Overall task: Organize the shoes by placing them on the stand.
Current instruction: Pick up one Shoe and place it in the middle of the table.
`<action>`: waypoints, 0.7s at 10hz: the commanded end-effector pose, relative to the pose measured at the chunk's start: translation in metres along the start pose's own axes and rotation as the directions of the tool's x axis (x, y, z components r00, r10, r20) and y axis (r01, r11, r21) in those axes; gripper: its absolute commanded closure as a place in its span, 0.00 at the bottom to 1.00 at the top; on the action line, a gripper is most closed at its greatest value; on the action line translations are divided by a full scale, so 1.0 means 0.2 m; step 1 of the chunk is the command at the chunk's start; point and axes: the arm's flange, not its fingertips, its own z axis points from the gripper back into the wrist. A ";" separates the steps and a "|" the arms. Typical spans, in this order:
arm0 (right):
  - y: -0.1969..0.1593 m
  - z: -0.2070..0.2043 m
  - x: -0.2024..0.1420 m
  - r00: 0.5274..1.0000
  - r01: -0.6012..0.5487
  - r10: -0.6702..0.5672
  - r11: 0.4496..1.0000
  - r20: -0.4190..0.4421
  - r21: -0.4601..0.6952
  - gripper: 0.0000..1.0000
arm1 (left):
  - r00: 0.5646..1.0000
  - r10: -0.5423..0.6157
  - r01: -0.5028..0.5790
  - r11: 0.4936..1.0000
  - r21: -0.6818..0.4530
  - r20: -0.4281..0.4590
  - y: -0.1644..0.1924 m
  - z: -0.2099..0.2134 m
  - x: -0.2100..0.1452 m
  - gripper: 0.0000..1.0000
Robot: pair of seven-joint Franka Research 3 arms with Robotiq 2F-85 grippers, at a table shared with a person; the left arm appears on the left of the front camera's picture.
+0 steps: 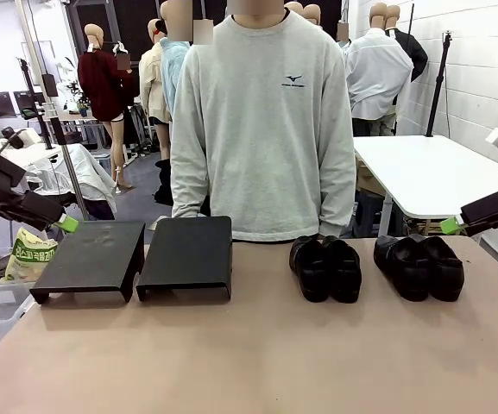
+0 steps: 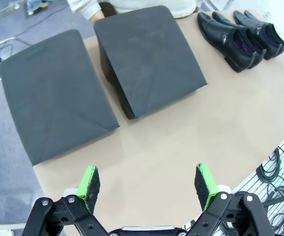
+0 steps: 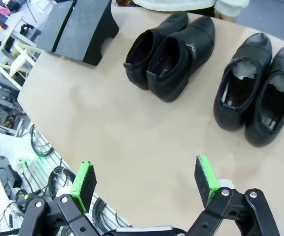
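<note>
Two pairs of black shoes stand on the tan table, toes away from me: one pair (image 1: 324, 267) right of centre, the other (image 1: 419, 266) further right. Two black stands (image 1: 89, 256) (image 1: 186, 254) sit side by side at the left. My left gripper (image 1: 66, 224) hovers off the table's left edge, and in its wrist view it (image 2: 146, 184) is open above the near edge, with the stands (image 2: 53, 93) (image 2: 149, 56) ahead. My right gripper (image 1: 450, 226) hangs open past the far right pair, and in its wrist view it (image 3: 144, 182) is open, with both pairs (image 3: 171, 49) (image 3: 255, 88) ahead.
A person in a grey sweatshirt (image 1: 264, 121) stands at the far edge, behind the stands and shoes, hands out of sight. The near half of the table (image 1: 249, 362) is bare. A white table (image 1: 425, 172) stands behind on the right, and clutter and cables lie off both table sides.
</note>
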 end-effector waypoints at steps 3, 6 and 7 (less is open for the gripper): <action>-0.04 -0.11 -0.01 0.999 -0.025 0.027 0.998 -0.032 0.065 0.00 | 1.000 -0.010 0.010 1.000 -0.003 0.004 -0.08 -0.05 -0.20 0.00; -0.02 -0.11 -0.02 0.999 -0.010 0.012 0.999 -0.034 0.051 0.00 | 1.000 -0.010 0.010 1.000 0.005 -0.002 -0.02 0.01 0.00 0.00; -0.02 -0.11 -0.02 0.999 -0.010 0.012 0.999 -0.034 0.051 0.00 | 1.000 -0.010 0.010 1.000 0.005 -0.002 -0.02 0.01 0.00 0.00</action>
